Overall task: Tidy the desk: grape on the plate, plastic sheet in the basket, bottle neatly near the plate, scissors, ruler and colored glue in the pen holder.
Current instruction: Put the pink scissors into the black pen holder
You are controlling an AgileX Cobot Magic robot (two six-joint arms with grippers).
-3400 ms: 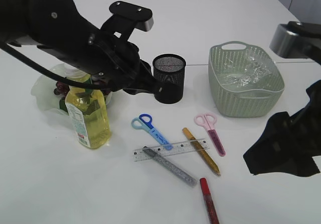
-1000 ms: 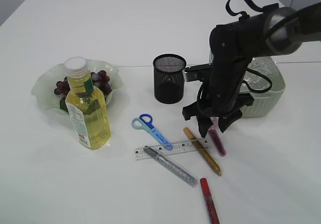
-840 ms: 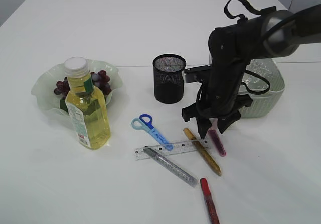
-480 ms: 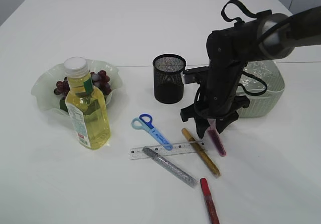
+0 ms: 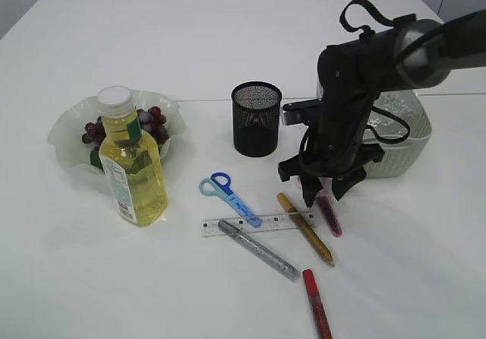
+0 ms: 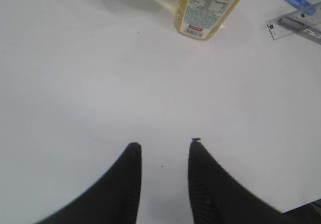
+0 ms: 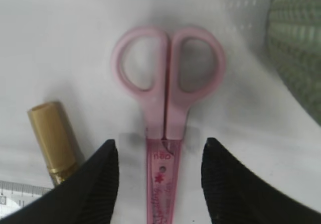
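Near the front edge of the white bench, my left hand hovers spread and empty. At mid-bench my right hand stands spread astride the pink scissors, not pinching them. Behind, toward the far edge, stand the pen holder and the basket.

The right gripper straddles the pink scissors with bare table showing between each finger and the blade sheath. The gold glue pen lies close outside one finger, the green basket near the other side. Ahead of the left gripper the table lies open up to the bottle.
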